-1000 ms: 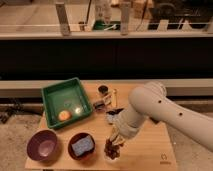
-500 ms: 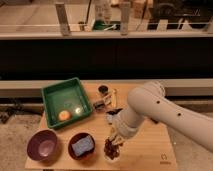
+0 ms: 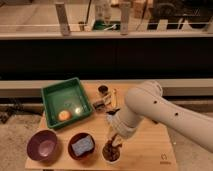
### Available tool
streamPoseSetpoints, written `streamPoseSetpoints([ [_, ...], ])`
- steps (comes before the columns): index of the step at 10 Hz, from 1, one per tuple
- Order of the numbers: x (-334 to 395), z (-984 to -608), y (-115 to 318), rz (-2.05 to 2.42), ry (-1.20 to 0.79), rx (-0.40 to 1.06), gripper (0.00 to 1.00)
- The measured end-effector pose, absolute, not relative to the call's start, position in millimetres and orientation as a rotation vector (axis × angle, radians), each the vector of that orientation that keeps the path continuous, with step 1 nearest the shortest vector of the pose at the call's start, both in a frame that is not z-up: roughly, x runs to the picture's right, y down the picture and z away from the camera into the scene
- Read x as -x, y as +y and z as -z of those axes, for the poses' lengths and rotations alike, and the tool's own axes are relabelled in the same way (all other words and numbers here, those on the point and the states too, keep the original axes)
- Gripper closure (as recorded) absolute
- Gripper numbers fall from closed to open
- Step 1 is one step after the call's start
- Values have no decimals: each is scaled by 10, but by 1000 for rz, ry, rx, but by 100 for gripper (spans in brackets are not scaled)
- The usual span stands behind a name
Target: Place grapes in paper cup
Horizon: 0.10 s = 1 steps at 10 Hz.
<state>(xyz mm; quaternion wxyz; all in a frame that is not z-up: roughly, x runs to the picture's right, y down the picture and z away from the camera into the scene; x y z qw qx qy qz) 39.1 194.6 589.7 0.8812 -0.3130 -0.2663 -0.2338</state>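
Camera view shows the grapes (image 3: 111,150) as a dark knobbly cluster sitting at the mouth of the paper cup (image 3: 111,156), which stands near the front edge of the wooden counter (image 3: 150,150). Directly above them the hand (image 3: 115,140) points down, its dark fingers reaching to the top of the bunch; whether they are clamped on the grapes or spread apart I cannot tell. The white arm (image 3: 155,112) sweeps in from the right. Just left of the cup stands a maroon bowl (image 3: 82,146) holding a blue sponge (image 3: 83,145), and further left a second maroon bowl (image 3: 42,145). Behind them lies a green tray (image 3: 65,100) with an orange fruit (image 3: 63,115) inside (toward its front-left part). A small dark cup (image 3: 103,90) stands near the counter's back edge
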Motion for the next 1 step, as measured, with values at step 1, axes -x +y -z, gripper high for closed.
streamPoseSetpoints([
  [1,-392,-5904,1948,486,-550,646,20],
])
